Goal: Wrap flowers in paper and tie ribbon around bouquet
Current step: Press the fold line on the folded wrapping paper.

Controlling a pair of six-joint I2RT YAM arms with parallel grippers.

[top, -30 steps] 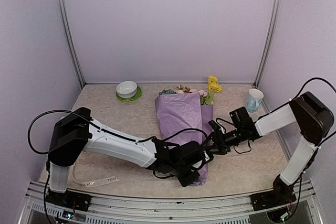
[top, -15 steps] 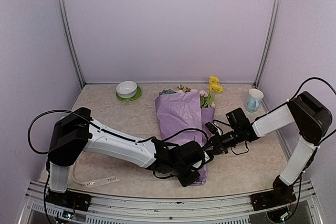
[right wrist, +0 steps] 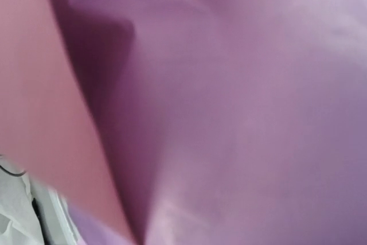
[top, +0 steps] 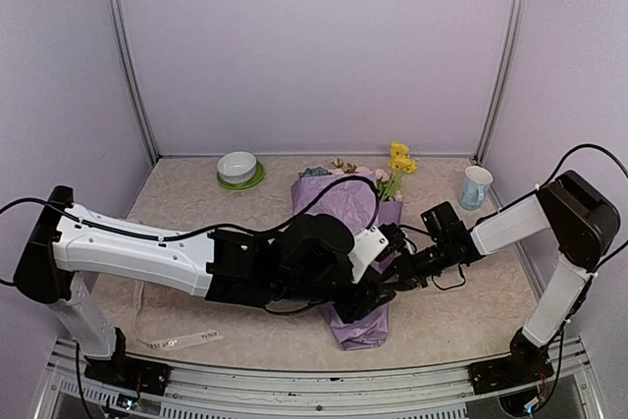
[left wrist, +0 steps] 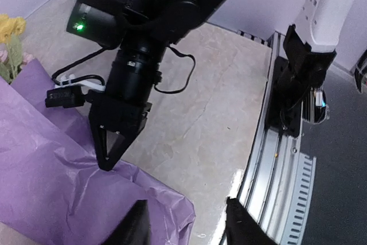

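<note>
The bouquet lies on the table as a lilac paper (top: 343, 208) cone, narrow end toward me. The flowers (top: 397, 159) show yellow and pink blooms at its far end. My right gripper (top: 386, 280) reaches in from the right, shut on the paper's right edge. In the left wrist view its black tip (left wrist: 107, 163) pinches the puckered paper (left wrist: 51, 187). Blurred lilac paper (right wrist: 229, 113) fills the right wrist view. My left gripper (top: 368, 303) hovers over the cone's narrow end, and its fingers (left wrist: 135, 225) stand apart and hold nothing. The ribbon (top: 182, 340) lies flat at the near left.
A white bowl (top: 237, 166) on a green plate sits at the back left. A pale blue cup (top: 477, 186) stands at the back right. The metal rail (left wrist: 287, 187) runs along the table's near edge, by the right arm's base (left wrist: 301, 84).
My left arm has swung up and over the bouquet, and its gripper has opened and come off the cone's narrow end. My right gripper shut on the paper's edge and stays there.
</note>
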